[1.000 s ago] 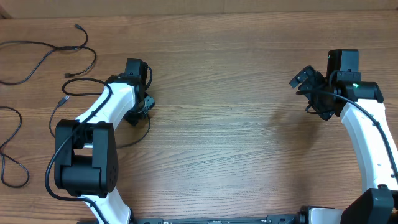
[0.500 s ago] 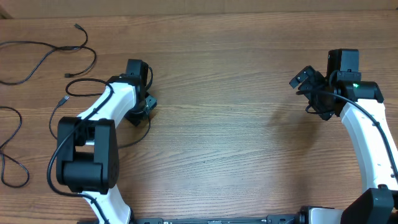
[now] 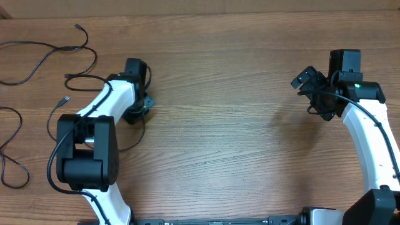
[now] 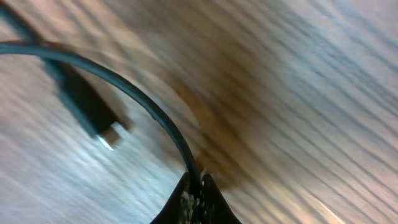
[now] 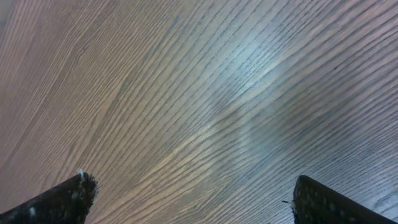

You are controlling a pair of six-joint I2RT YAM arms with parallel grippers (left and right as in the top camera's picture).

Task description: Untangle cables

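Observation:
Thin black cables lie in loose loops on the left of the wooden table. One cable curves in from the upper left of the left wrist view and runs straight between the fingertips of my left gripper, which is shut on it. A black plug end lies on the wood beside that cable. From overhead, the left gripper points down at the table beside the loops. My right gripper hovers far to the right with its fingers wide apart and only bare wood between them.
More black cable runs along the table's left edge, with a small connector near the left arm and another connector at the back left. A cable strand trails under the left arm.
My left gripper has shut on the black cable and shifted slightly to the left. The right arm has not moved.

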